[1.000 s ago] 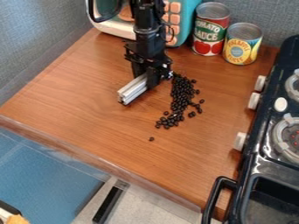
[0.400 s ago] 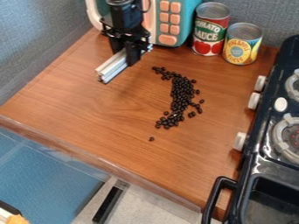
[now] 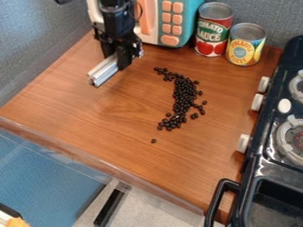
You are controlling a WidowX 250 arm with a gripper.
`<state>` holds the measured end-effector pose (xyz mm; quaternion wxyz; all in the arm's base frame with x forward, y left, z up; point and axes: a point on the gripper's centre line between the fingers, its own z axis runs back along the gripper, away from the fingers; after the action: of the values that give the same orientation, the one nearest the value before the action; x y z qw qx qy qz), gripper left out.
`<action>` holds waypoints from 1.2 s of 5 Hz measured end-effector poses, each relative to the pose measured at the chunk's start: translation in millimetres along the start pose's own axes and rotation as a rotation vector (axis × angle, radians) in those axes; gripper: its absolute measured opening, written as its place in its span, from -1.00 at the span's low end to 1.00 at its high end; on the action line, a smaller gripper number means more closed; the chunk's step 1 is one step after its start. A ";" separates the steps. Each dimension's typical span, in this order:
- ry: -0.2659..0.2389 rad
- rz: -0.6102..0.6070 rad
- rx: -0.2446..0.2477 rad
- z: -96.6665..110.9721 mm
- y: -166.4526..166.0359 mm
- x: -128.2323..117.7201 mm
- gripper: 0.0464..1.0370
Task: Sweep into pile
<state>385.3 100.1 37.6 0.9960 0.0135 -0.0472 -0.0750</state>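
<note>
My black gripper (image 3: 116, 56) hangs at the upper left of the wooden counter, shut on a silver metal bar (image 3: 103, 72) that sticks out toward the lower left. To its right, and apart from the bar, black beans (image 3: 184, 94) lie in a curved band from just right of the gripper down to the counter's middle. The band is thickest in its middle, with a few beans loose along its right side. One single bean (image 3: 153, 140) lies below the band's lower end.
Behind the gripper stands a teal and white toy microwave (image 3: 183, 22). A red tomato can (image 3: 213, 29) and a yellow can (image 3: 246, 44) are at the back right. The toy stove (image 3: 260, 164) runs along the right side. The counter's front edge (image 3: 89, 156) slants across the lower left.
My gripper and the bar have moved left from the beans' upper end, then slightly further left and down. Beans at the band's upper end came into sight; the others look unmoved.
</note>
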 end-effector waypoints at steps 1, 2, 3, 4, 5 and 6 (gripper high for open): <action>0.009 0.011 0.018 -7.2 2.4 3.6 -0.30; 0.025 0.018 0.031 -19.6 0.6 7.4 -0.30; 0.026 0.032 0.033 -23.9 -4.4 10.0 -0.30; 0.024 -0.014 0.036 -28.0 -23.2 11.8 -0.30; 0.019 -0.043 0.021 -27.3 -44.4 11.6 -0.30; 0.021 -0.054 -0.002 -26.1 -61.9 11.1 -0.30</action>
<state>389.5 37.7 10.5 0.9941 0.0146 -0.0363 -0.1016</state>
